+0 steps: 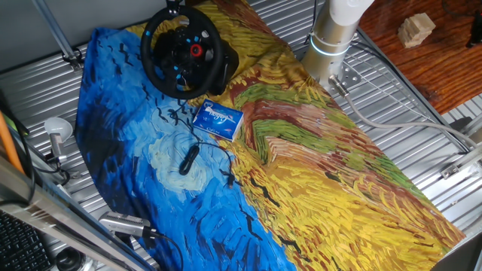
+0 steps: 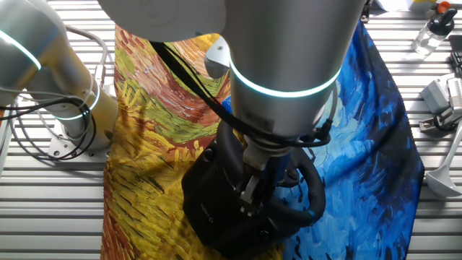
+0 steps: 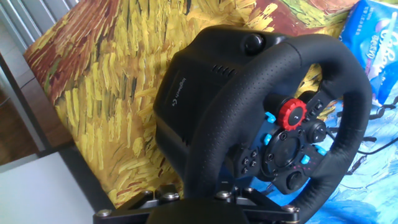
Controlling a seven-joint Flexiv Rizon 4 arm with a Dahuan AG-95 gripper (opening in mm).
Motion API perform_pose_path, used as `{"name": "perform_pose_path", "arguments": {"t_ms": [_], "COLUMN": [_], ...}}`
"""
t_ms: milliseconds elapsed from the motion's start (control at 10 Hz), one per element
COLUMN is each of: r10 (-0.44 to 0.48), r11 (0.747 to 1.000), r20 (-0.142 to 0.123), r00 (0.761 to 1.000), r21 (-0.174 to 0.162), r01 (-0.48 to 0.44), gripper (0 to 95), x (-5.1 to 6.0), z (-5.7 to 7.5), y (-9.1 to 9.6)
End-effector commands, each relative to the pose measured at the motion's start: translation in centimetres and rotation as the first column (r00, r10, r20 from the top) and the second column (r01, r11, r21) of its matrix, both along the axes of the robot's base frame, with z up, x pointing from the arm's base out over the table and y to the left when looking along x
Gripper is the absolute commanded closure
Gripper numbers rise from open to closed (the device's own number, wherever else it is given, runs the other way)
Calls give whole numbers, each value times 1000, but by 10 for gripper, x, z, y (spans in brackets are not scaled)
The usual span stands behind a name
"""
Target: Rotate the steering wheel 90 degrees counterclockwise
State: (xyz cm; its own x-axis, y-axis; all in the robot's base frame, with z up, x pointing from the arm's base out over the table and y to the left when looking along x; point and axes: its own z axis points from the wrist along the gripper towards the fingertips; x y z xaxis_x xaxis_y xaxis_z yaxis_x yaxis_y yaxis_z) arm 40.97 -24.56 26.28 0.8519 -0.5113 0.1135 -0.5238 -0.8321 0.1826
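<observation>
Painted cloth (image 1: 316,165) in swirling blue and yellow covers the ribbed metal table (image 1: 422,98), where one silver robot arm (image 2: 285,65) hangs directly over the far end. There stands one black round leather-rimmed gaming steering wheel (image 3: 292,124) on its bulky base, hub showing a red knob and blue buttons. The gripper (image 2: 249,195) sits low behind the rim; it edges into the hand view, and its fingers are partly spread. The risk, as judged here: a grasp landing on the base instead of the rim would drag the whole unit across the loose cloth, not turn it. Just beside the wheel lies one small blue rectangular packet (image 1: 217,119), and near it one thin black cable with plug (image 1: 190,158), which a sliding base could snag.
</observation>
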Motion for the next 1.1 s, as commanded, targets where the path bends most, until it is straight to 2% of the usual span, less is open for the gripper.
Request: {"name": "perform_pose_path", "arguments": {"t_ms": [100, 300, 500, 800, 1100], "r10": [-18, -57, -90, -172, -325], "r11": [1000, 998, 996, 984, 945], "r20": [-15, -26, -31, -55, -112], "r00": [1000, 998, 995, 984, 939], "r21": [5, -20, -31, -45, -56], "r01": [18, 56, 89, 170, 321], "gripper": [570, 570, 570, 570, 570], "x": [1, 1, 1, 1, 3], "z": [1, 5, 10, 21, 27], "y": [1, 2, 4, 10, 17]}}
